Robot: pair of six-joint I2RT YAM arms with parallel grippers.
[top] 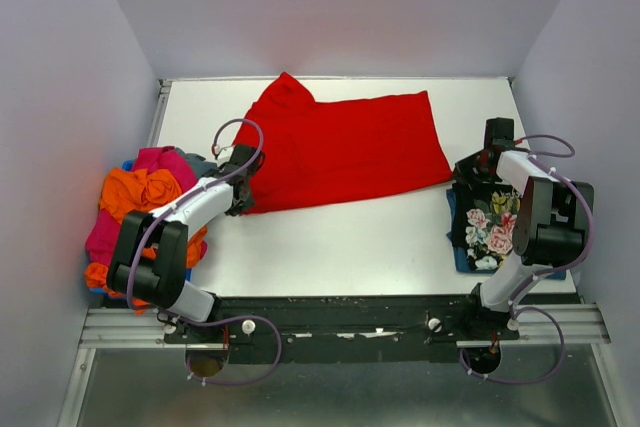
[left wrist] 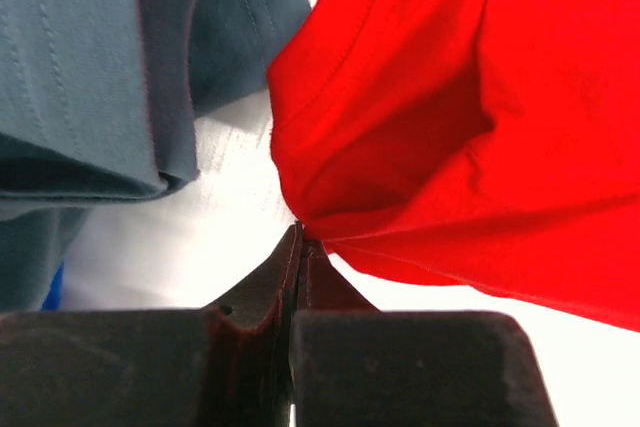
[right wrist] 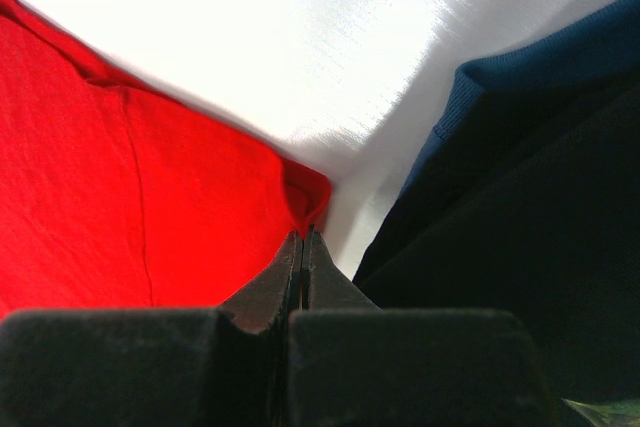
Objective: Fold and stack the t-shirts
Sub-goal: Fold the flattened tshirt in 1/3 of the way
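**Red tee pinched at both near corners, first fold pending**

The left claw [left wrist: 300, 239], jaws pressed tight, pinches the near-left corner of the bright red cloth t-shirt [top: 345, 147]. The right claw [right wrist: 302, 237], equally closed, nips its near-right corner. The shirt lies spread toward the far edge. Next, I judge, the left claw opens, then closes again.

Count:
- **Spread out:** one red tee.
- **Right edge:** two folded, the black floral-print tee [top: 490, 225] on a blue knit tee [right wrist: 520, 72].
- **Left edge:** at least three heaped: orange tee [top: 140, 190], magenta-pink tee [top: 160, 159], teal-grey tee [left wrist: 90, 67].

Spread shirt [top: 350, 147] on counter [top: 330, 247], spanning between both grippers: left gripper [left wrist: 300, 237] at its near-left corner, right gripper [right wrist: 302, 239] at its near-right corner. Heap [top: 145, 192] lies left of left gripper; stack [top: 490, 227] lies right of right gripper.
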